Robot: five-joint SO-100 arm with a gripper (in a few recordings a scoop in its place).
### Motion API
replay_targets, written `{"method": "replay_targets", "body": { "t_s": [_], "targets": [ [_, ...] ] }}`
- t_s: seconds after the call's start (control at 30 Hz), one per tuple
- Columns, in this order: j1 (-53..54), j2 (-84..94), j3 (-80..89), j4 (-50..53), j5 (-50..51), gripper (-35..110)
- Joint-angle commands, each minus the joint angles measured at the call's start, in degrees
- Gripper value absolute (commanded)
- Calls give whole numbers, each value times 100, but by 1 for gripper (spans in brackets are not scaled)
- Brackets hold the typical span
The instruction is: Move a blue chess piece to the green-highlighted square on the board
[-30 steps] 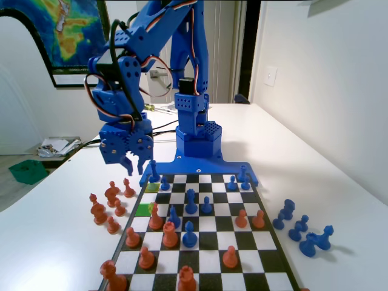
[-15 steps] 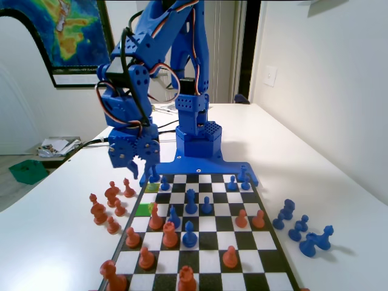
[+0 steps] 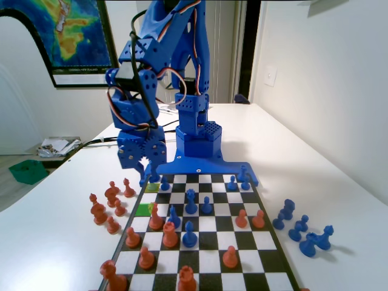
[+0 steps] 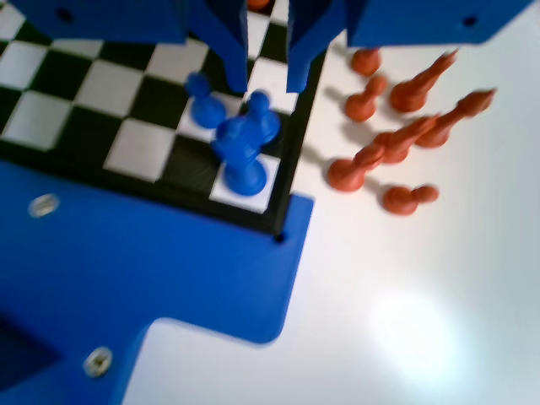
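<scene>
Presently: board (image 3: pixel 200 233) holding blue and orange pieces; blue chess piece (image 4: pixel 205 103) near its corner, beside the green-highlighted square (image 3: pixel 143 209). Gripper (image 4: pixel 267 80) poised low above that corner, jaws parted, empty.

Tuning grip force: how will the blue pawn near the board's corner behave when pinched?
The pawn looks like rigid plastic, so probably stiff and light. Its round head may slip between the fingers. A taller blue piece stands close, so a nudge could tip either.
</scene>
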Motion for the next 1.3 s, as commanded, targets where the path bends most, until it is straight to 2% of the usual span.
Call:
{"method": "replay_targets", "body": {
  "t_s": [0.0, 0.63, 1.27],
  "targets": [
    [70, 439, 62, -18, -88, 11],
    [26, 202, 431, -747, -123, 11],
    [-97, -26, 527, -1046, 62, 11]
  ]
}}
